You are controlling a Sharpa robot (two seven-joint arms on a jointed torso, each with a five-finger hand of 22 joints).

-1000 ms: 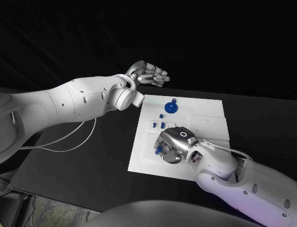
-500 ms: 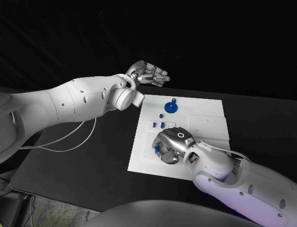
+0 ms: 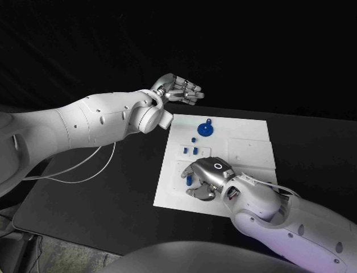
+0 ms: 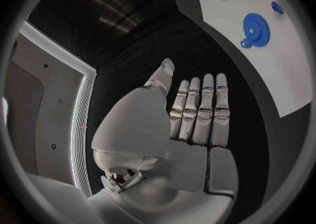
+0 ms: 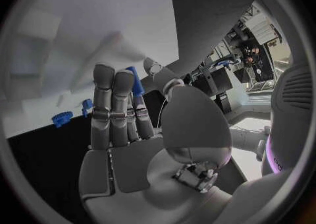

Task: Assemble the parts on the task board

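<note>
Right hand point(image 3: 209, 178) hiding blue part point(image 3: 189, 179), grip unclear

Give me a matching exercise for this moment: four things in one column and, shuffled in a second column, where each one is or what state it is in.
Things
1. left hand
2. right hand
3. blue gear
4. task board

Places or states
A. lies on the far part of the white plate
B. raised beyond the board's far left corner, holding nothing
C. white, flat in the middle of the black table
D. low over the board's near part, a small blue part at its fingers

Pairs: 1-B, 2-D, 3-A, 4-C
</note>
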